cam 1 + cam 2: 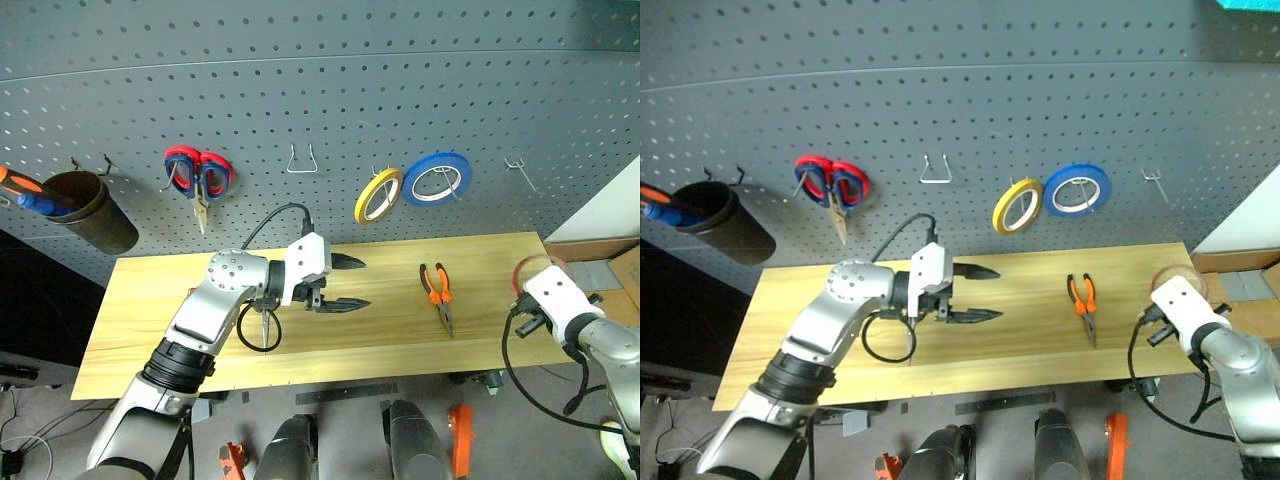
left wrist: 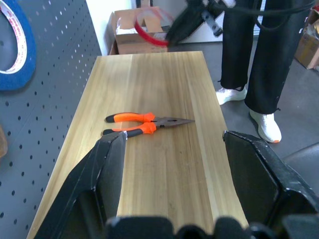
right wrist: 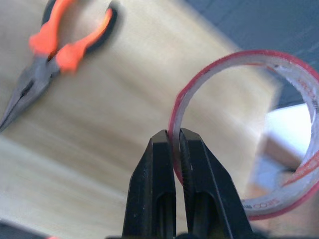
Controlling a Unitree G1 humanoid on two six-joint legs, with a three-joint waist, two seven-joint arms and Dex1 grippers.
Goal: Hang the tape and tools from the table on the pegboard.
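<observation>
The right gripper (image 3: 174, 144) pinches only the thin wall of the red tape (image 3: 249, 134) above the table's (image 1: 300, 340) right end, so it could slip before reaching the pegboard (image 1: 320, 90), while the left gripper (image 1: 350, 285) hangs open.

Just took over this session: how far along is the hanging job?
Nothing of the task looks hung yet. In hand: the right tool is pinched shut on the red tape, lifted off the table. Left: hanging it on the pegboard, then the pliers.
</observation>
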